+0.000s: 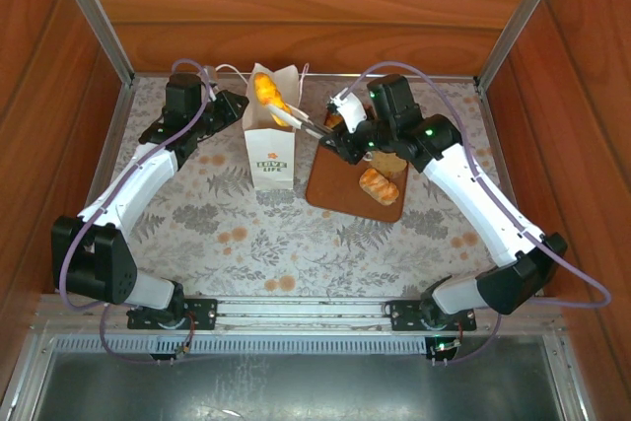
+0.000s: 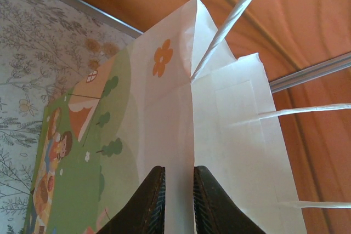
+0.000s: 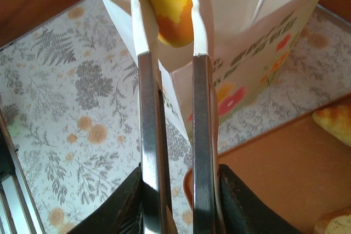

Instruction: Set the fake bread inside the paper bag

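The white paper bag (image 1: 271, 153) stands upright at the back middle of the table, its mouth open. My left gripper (image 1: 237, 105) is at the bag's left side, shut on a fold of its paper wall (image 2: 179, 152). My right gripper (image 3: 178, 190) is shut on a pair of metal tongs (image 3: 151, 124). The white tips of the tongs pinch a yellow-orange piece of fake bread (image 3: 170, 9) over the bag's open mouth (image 1: 268, 94). A glazed roll (image 1: 380, 185) lies on the brown board (image 1: 345, 199). Two more pastries show at the right edge of the right wrist view (image 3: 334, 121) (image 3: 335, 223).
The brown board lies just right of the bag, partly under my right arm (image 1: 463, 175). Wooden walls and metal rails (image 1: 99, 27) close in the table on the left, back and right. The bag's white cord handles (image 2: 236, 15) stick up near the back wall.
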Tool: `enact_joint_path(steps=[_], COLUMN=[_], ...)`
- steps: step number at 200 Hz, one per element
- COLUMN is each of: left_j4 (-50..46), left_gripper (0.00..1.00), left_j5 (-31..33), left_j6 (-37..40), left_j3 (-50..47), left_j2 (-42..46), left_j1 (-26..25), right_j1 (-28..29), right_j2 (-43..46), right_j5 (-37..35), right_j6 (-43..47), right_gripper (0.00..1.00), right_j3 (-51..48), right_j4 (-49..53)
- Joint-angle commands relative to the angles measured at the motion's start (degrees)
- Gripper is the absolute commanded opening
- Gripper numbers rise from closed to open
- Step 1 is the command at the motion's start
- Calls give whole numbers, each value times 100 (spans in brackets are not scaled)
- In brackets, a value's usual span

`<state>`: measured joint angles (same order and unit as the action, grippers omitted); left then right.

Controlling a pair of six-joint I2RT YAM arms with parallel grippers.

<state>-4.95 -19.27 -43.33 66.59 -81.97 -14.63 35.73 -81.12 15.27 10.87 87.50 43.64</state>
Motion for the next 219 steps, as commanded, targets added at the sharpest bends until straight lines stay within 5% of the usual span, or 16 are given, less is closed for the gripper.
enact_joint_path(steps=[1, 139, 219], left_j4=[-23, -5, -15], left_gripper=[21, 21, 21], left_j5=[46, 39, 2], left_j6=[21, -7, 4], left_j3=[135, 117, 120], left_j2=[-25, -14, -12], left_j1=[48, 48, 57], right_j1=[63, 84, 84], right_j2=[-26, -120, -55], right_j5=[52, -283, -323], right_j6=[138, 205, 161], right_gripper=[34, 51, 51], right_j3=[208, 283, 320], right_j4=[139, 343, 218])
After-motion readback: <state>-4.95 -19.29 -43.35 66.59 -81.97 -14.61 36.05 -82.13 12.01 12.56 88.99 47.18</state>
